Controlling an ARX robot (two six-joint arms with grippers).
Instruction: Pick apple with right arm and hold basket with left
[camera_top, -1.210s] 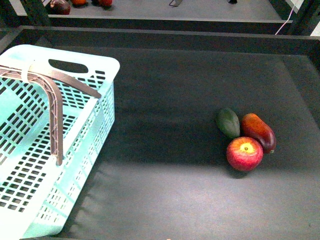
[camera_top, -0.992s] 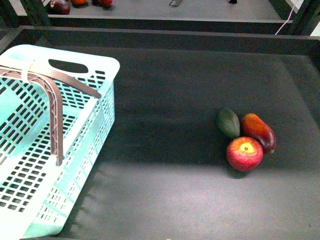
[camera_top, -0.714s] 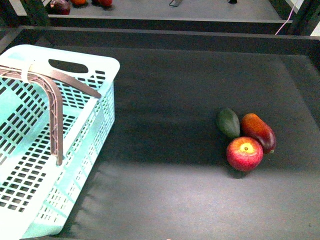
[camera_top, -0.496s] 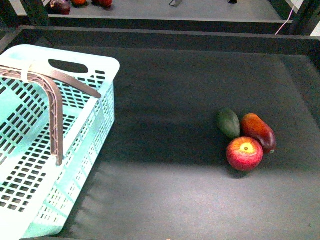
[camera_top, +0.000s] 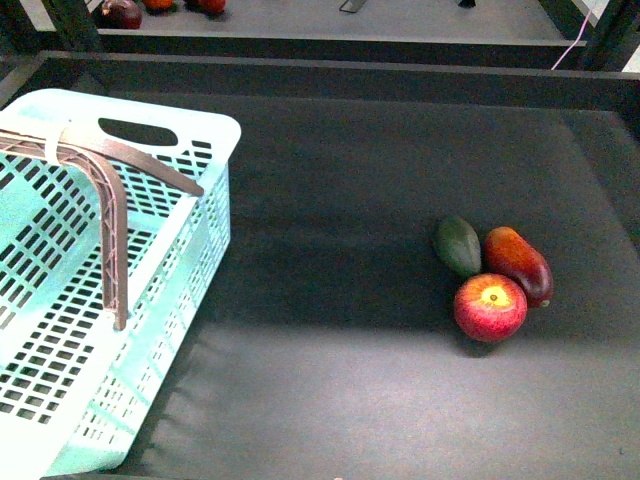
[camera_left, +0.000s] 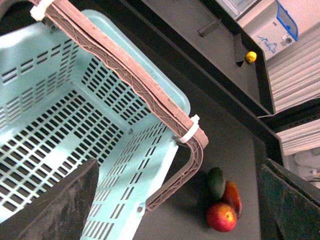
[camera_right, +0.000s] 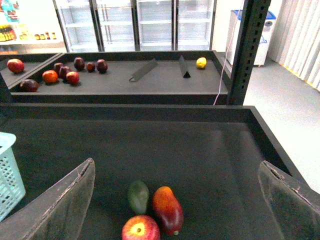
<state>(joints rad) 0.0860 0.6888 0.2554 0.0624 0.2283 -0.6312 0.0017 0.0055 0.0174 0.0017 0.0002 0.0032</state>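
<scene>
Apple (camera_top: 490, 307): one, red, yellow patch and stem dimple facing up. It lies on the dark table (camera_top: 340, 180), right of centre and well apart from the basket.
Neighbours: mango (camera_top: 517, 264) touching or all but touching on the far right side; avocado (camera_top: 457, 245) just behind on the far left. The apple is the nearest of the three to the robot, and its near side and top are unobstructed.
Basket (camera_top: 215, 125): turquoise, slotted, at the table's left; handles folded over the mouth; interior appears empty.
Right gripper (camera_right: 176, 165): fingers spread wide, holding nothing, raised above the table. The apple lies ahead of it and lower, within the span of the fingers. This arm is judged the nearer to the fruit, and a forward-and-down reach would meet the apple before its neighbours.
Left gripper (camera_left: 180, 165): fingers likewise wide apart and empty, poised above the basket with a handle between them, no contact visible.
</scene>
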